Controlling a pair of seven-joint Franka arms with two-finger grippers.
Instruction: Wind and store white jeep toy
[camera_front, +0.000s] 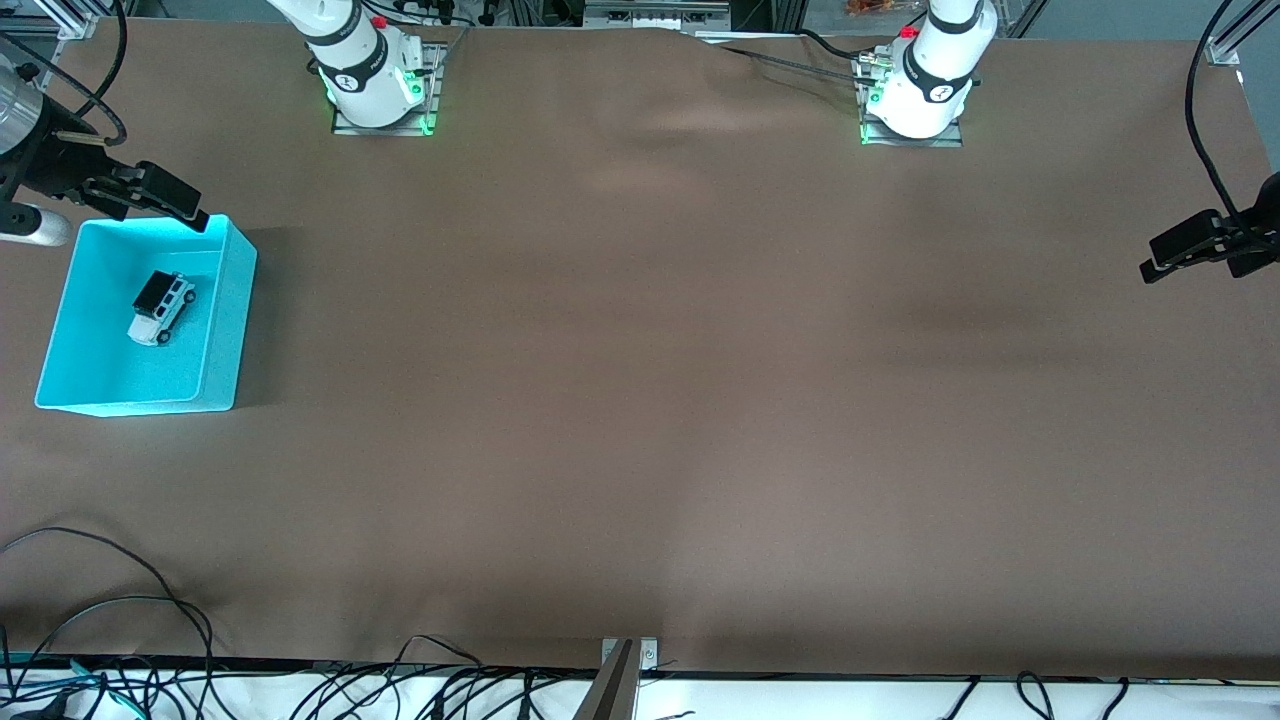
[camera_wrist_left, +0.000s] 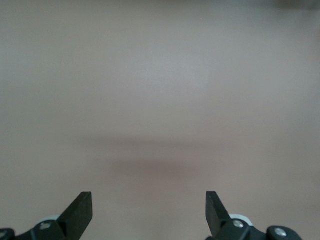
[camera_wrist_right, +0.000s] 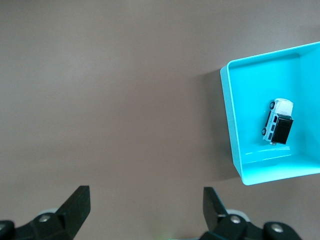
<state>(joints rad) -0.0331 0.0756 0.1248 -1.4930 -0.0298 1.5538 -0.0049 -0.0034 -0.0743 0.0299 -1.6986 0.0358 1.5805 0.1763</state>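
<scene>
Cables (camera_front: 120, 640) are trailing along the surface's (camera_front: 640, 420) near edge. Farther in, at the right arm's end, the bin (camera_front: 225, 330) is sitting on the surface with the jeep (camera_front: 162, 307) lying inside it on its floor, wheels down. The right gripper (camera_front: 185, 212) is hovering over bare surface beside the bin, its fingers (camera_wrist_right: 75, 207) spread wide and holding nothing, the jeep well clear of them. The left gripper (camera_front: 1165, 260) is waiting over bare surface at the left arm's end, fingers (camera_wrist_left: 80, 212) wide and holding nothing.

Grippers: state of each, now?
Left gripper: open, empty, over bare table.
Right gripper: open, empty, beside the turquoise bin.
</scene>
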